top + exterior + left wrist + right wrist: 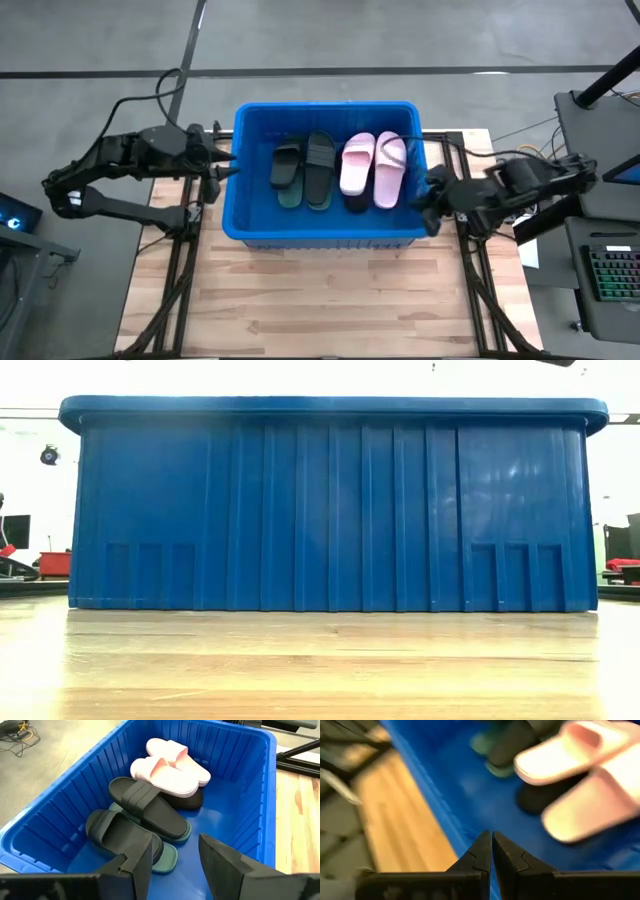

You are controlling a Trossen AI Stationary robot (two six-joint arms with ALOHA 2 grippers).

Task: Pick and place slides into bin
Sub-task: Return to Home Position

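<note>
The blue bin [325, 175] stands on the wooden table, and its near wall [330, 510] fills the low view. Inside lie the slides: a pale pink pair [373, 168] [170, 767] resting on a black one [190, 800], and two dark slides [150, 807] [120, 832] lying on green ones [167, 860]. My left gripper [225, 160] [175, 865] hangs open at the bin's left rim, pointing in, with nothing between its fingers. My right gripper [430, 195] [491, 852] is shut and empty over the bin's right rim. The pink slides [585, 775] show blurred beyond it.
Bare tabletop [320, 300] lies in front of the bin. Dark frame rails [180, 270] run along both sides of the table. A keyboard [610, 270] and desk gear stand off the table's right edge, and cables [150, 95] run along the floor at the left.
</note>
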